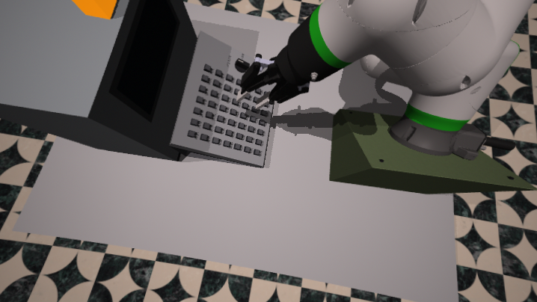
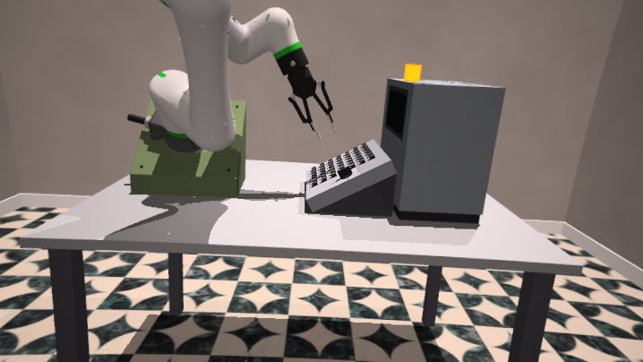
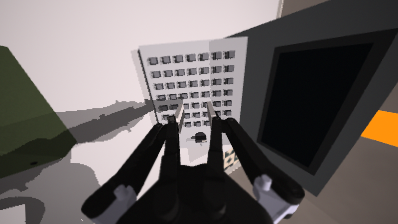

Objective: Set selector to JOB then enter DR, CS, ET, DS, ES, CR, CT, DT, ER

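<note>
The grey slanted keypad (image 1: 225, 112) stands in front of the machine cabinet (image 2: 442, 143). It carries several rows of dark keys, and none is lit. The black selector knob (image 1: 240, 63) sits midway along one side of the keypad, and it also shows in the wrist view (image 3: 199, 136). My gripper (image 1: 252, 99) (image 2: 326, 133) hangs in the air above the keypad's near side, clear of the keys. Its fingers stand partly closed with a gap between the tips (image 3: 195, 110), and nothing is between them. The key names are too small to read.
The cabinet has a black screen (image 1: 146, 56) and an orange block (image 2: 412, 72) on top. My green base block (image 1: 413, 158) stands on the table to the right of the keypad. The table edge runs in front.
</note>
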Tool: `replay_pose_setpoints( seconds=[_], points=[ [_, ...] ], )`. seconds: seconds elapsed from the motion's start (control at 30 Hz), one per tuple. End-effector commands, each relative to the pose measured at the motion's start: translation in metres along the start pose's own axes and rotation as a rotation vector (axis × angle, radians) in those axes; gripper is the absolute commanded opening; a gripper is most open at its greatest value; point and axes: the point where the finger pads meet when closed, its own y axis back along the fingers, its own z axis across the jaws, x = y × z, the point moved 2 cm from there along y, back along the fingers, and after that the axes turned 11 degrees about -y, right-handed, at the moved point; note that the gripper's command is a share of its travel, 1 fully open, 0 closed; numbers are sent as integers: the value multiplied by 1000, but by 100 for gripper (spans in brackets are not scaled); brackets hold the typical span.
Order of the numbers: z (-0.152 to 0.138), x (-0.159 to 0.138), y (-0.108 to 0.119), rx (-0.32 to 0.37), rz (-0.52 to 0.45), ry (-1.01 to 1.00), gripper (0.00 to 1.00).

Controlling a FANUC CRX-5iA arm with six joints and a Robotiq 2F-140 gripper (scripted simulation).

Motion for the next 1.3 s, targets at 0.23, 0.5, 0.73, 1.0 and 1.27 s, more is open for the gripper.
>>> replay_pose_setpoints(
  seconds=[0.23, 0.5, 0.73, 1.0, 1.27],
  points=[
    [0, 0, 0, 0, 0, 0, 0],
    [0, 0, 0, 0, 0, 0, 0],
    [0, 0, 0, 0, 0, 0, 0],
    [0, 0, -49, 0, 0, 0, 0],
    [0, 0, -70, 0, 0, 0, 0]
  ],
)
